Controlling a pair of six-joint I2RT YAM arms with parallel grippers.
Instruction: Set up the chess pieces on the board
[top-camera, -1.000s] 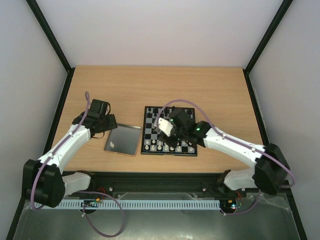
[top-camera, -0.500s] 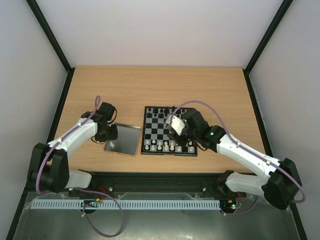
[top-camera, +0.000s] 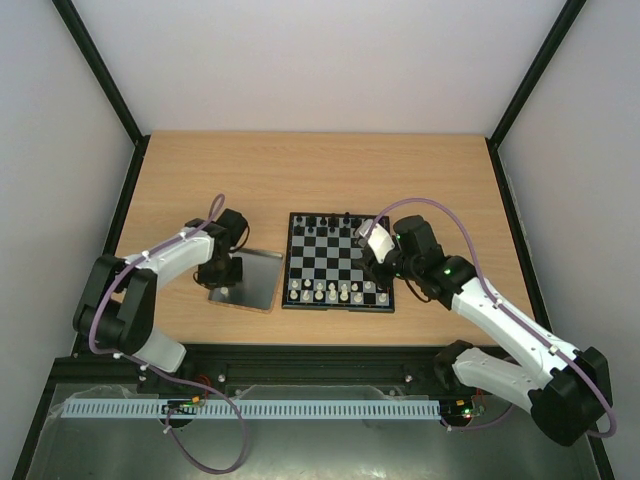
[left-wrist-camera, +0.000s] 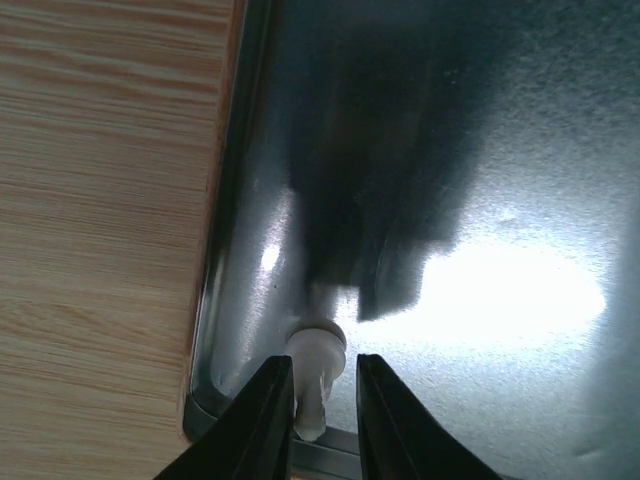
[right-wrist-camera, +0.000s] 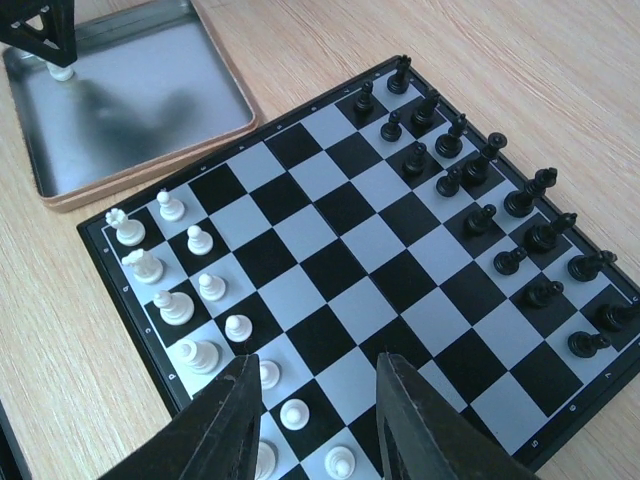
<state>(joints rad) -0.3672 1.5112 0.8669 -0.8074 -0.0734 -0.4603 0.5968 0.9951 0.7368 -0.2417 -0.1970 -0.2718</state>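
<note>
A white piece (left-wrist-camera: 318, 352) is seen in a corner of the tray (left-wrist-camera: 225, 250), just beside its wall. The left gripper (left-wrist-camera: 322, 368) is placed over it, with one finger on each side. The jaws are set narrow about the piece; whether it is already pinched cannot be told.

The step in hand is judged to be the pick-up of this piece. It is best done if the piece is centred between the fingers before the squeeze is completed, so that it is not flicked against the wall. The lift should then be made straight up until the rim is cleared. A piece this small and smooth is likely to slip if it is caught only at its head.

The right gripper (right-wrist-camera: 318, 365) is held above the board (right-wrist-camera: 352, 225), its jaws moderately apart and nothing between them. White pieces (right-wrist-camera: 200, 240) are ranged along one side of the board and black pieces (right-wrist-camera: 480, 215) along the opposite side. A free square on the white side should be sought for the set-down.
</note>
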